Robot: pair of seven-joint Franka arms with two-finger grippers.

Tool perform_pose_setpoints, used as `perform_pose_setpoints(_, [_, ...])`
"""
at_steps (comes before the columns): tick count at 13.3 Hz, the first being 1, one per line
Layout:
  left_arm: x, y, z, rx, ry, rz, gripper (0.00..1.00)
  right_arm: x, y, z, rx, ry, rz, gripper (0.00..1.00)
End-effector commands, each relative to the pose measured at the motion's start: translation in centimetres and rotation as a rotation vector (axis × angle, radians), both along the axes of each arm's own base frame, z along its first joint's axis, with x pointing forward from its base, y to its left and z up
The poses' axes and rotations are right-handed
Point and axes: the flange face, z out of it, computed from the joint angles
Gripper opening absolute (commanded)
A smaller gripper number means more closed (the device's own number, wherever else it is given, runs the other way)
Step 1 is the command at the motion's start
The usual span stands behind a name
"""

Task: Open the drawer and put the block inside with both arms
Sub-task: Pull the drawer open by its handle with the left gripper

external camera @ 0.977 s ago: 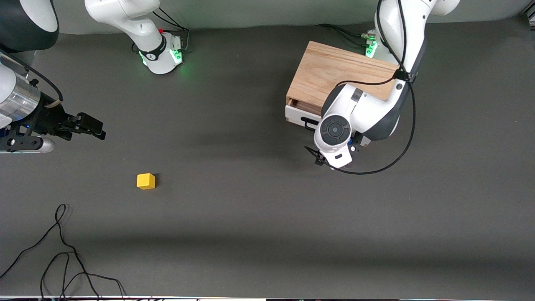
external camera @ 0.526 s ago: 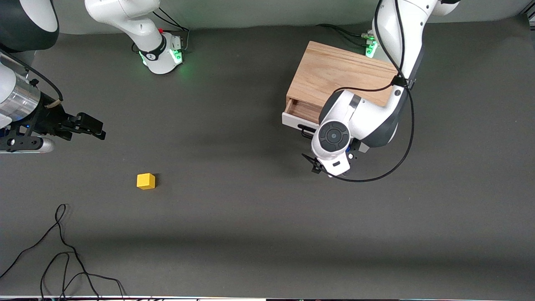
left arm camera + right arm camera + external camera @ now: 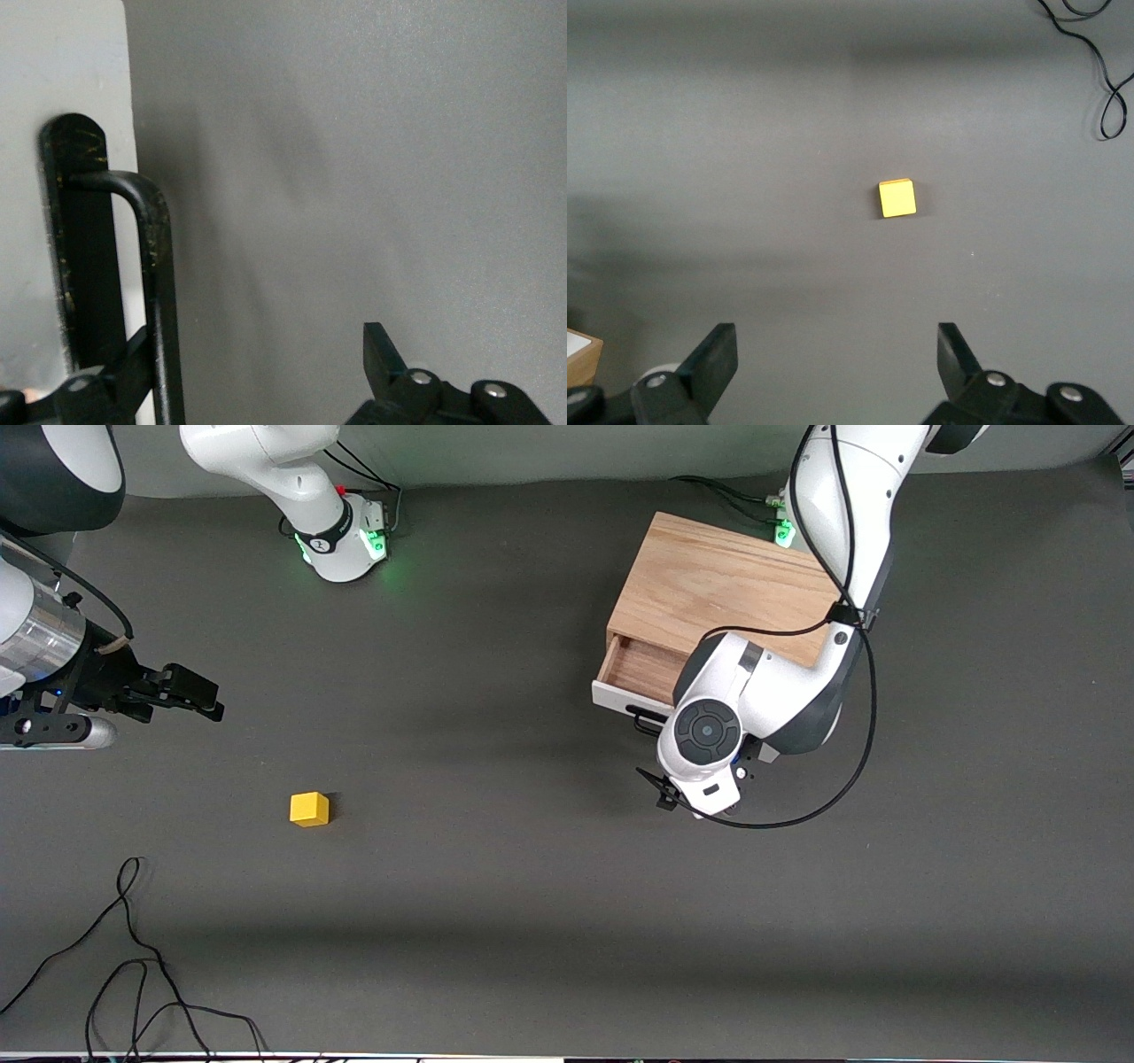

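At the left arm's end of the table: the light oak box cabinet (image 3: 722,589) sits with its white-fronted drawer (image 3: 633,686) part open, pale wood inside showing.
Left gripper (image 3: 239,376): fingers spread wide, one hooked inside the black wire handle (image 3: 155,292), the other standing clear of it.
Right gripper (image 3: 190,691): jaws wide, holding nothing, waiting over bare table toward the right arm's end.
Block: the small bright yellow cube (image 3: 309,809) rests alone on the table, well apart from the drawer and nearer the front camera than it.
Handling: probably light, rigid, smooth-faced; pinch across two opposite flat sides.
Surface: dark grey matt table (image 3: 532,886), likely grippy.
Room: loose black cable (image 3: 133,957) near the front edge.
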Motion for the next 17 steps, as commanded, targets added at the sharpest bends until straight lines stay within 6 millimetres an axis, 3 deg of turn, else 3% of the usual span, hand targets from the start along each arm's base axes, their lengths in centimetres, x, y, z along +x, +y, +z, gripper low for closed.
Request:
perform_pose_setpoints(1, [1.8,-0.9,0.4,-0.014,-0.042,0.014,1.00,-0.1,0.1,0.5,-0.013,-0.009,-0.016,1.00])
perform_pose_setpoints(17, [4.0,-1.2,1.5,-0.044,-0.099,0.021,1.00,-0.1,0.1,0.4,-0.014,-0.005,-0.016,1.00])
